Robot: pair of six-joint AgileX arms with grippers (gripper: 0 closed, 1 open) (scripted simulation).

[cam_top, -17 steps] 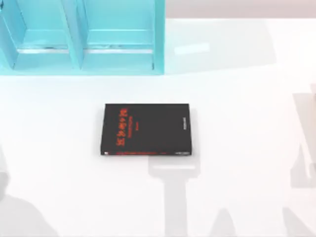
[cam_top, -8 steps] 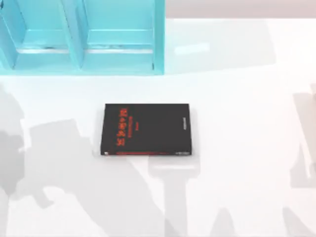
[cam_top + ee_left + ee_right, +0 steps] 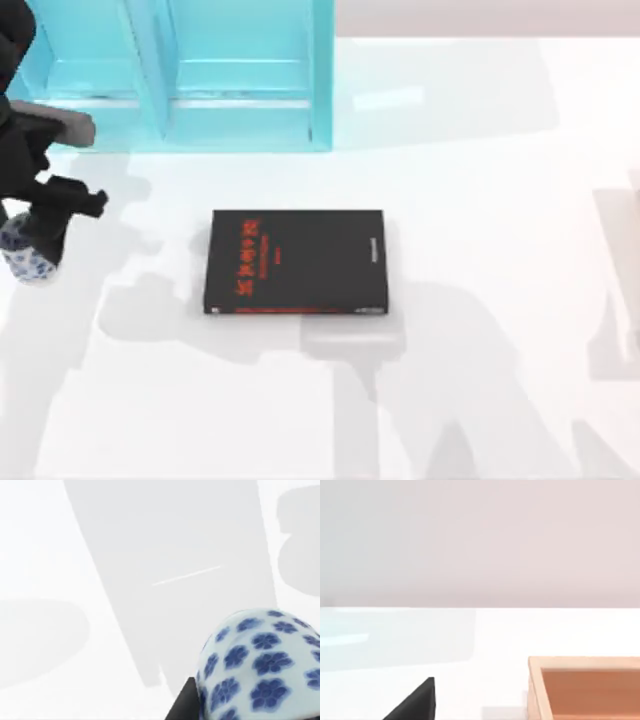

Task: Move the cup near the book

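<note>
The book (image 3: 295,262) lies flat near the middle of the table, black with red lettering and a red strip along its front edge. At the table's far left, the small white cup (image 3: 18,258) with blue flowers hangs under my left gripper (image 3: 36,240), which is shut on it, well to the left of the book. The left wrist view shows the cup (image 3: 265,670) up close above the white table, with one dark finger (image 3: 182,704) beside it. A dark fingertip (image 3: 415,704) of the right gripper shows in the right wrist view.
A turquoise shelf unit (image 3: 200,90) stands at the back left, just behind the left arm. A shallow wooden box (image 3: 585,682) sits on the table in the right wrist view. White tabletop (image 3: 480,200) surrounds the book.
My left arm has come into the top view from the left edge carrying the cup; before, only its shadow showed. The book has not moved.
</note>
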